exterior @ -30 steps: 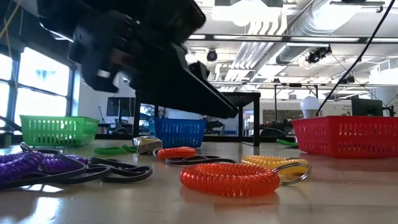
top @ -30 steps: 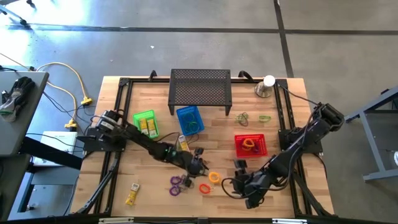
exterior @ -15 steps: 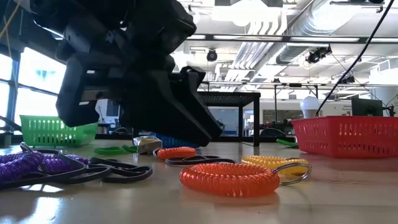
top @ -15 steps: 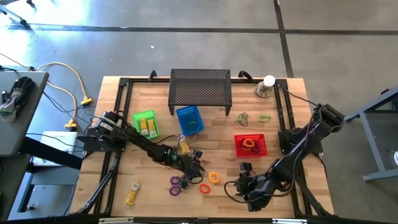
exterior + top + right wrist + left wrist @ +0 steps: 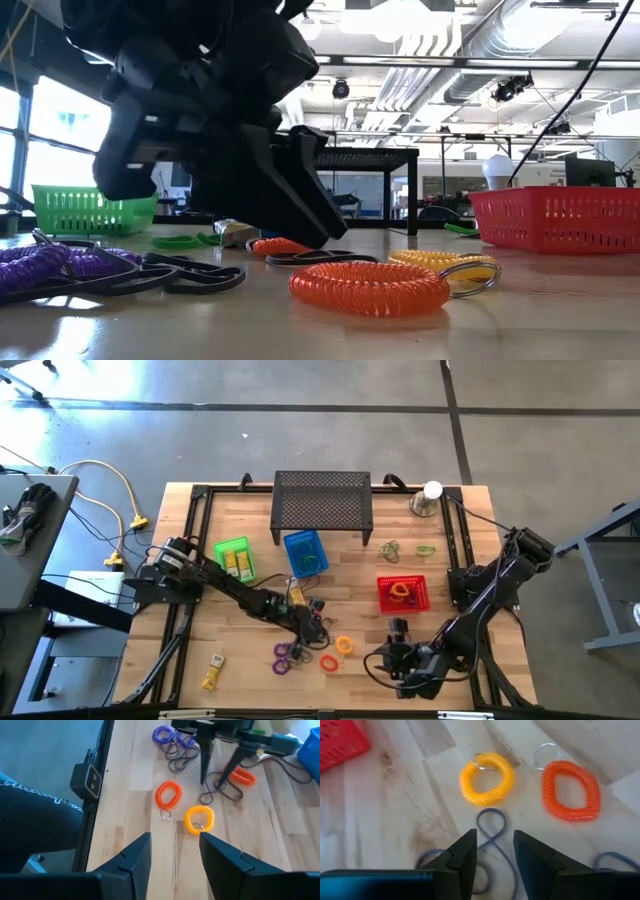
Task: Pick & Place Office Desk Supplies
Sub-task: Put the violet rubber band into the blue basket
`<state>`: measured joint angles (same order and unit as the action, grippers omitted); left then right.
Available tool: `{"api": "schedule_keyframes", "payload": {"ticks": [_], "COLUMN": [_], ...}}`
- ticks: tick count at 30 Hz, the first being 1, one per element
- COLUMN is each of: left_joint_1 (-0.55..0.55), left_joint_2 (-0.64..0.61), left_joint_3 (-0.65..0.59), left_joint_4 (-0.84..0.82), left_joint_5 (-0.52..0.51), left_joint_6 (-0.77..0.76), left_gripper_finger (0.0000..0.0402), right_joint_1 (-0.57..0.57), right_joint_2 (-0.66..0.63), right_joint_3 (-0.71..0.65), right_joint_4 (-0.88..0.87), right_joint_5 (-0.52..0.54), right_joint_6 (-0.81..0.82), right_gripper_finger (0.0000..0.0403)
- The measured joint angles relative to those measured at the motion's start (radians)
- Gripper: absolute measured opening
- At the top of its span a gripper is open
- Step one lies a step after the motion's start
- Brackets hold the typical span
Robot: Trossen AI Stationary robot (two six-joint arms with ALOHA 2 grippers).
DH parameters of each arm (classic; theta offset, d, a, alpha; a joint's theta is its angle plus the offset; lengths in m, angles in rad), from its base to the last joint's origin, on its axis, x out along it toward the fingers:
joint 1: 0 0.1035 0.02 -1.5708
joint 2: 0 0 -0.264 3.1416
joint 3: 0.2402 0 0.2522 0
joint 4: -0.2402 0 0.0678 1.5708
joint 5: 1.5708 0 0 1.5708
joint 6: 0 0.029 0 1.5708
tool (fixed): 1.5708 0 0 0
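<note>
We see the left gripper [image 5: 318, 626] low over the middle of the table [image 5: 250, 670], fingers [image 5: 465, 855] part open with nothing between them, straddling a thin dark loop [image 5: 491, 827] that lies flat on the wood. We judge it is lined up to pinch that loop. Just beyond lie a yellow coil band [image 5: 486, 779] and an orange coil band [image 5: 569, 790], near each other but apart. A purple coil [image 5: 283, 654] sits in a tangle towards the front edge.

The right gripper [image 5: 400, 632] hangs at the front right, fingers [image 5: 137, 857] part open and empty, looking back across at the bands; it seems to be waiting clear of the left arm's work.

Green basket [image 5: 233, 557], blue basket [image 5: 305, 552] and red basket [image 5: 403, 593] already hold some supplies, likely sorted by kind. Loose green loops [image 5: 390, 548] lie near the back right; a yellow packet [image 5: 212, 672] lies front left.

Against the frame a second ago: the left gripper has come lower and nearer the bands, and the right arm has barely moved. The bands have not shifted.
</note>
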<state>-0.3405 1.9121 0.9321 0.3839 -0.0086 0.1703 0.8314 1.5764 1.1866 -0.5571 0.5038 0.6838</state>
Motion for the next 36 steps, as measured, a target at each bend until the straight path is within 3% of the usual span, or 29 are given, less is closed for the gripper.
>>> {"api": "schedule_keyframes", "payload": {"ticks": [10, 20, 24, 30, 36], "left_joint_1": [-0.002, 0.009, 0.011, 0.008, -0.016], "left_joint_2": [0.034, 0.088, 0.090, 0.092, 0.083], "left_joint_3": [0.001, 0.005, 0.005, 0.004, 0.002], "left_joint_4": [0.006, 0.033, 0.015, -0.002, 0.020], "left_joint_5": [-0.007, -0.049, -0.057, -0.073, -0.103], "left_joint_6": [0.011, -0.024, -0.082, -0.101, -0.062], "left_gripper_finger": [0.0122, 0.0119, 0.0089, 0.0010, 0.0002], "right_joint_1": [0.000, 0.000, 0.000, 0.000, 0.000], "right_joint_2": [0.000, 0.000, 0.000, 0.000, 0.000], "right_joint_3": [-0.002, -0.099, -0.161, -0.218, -0.223], "right_joint_4": [0.053, 0.244, 0.355, 0.471, 0.506], "right_joint_5": [0.001, -0.001, -0.002, -0.011, -0.008], "right_joint_6": [0.027, 0.024, 0.027, 0.027, 0.031], "right_gripper_finger": [0.0155, 0.0155, 0.0155, 0.0155, 0.0155]}}
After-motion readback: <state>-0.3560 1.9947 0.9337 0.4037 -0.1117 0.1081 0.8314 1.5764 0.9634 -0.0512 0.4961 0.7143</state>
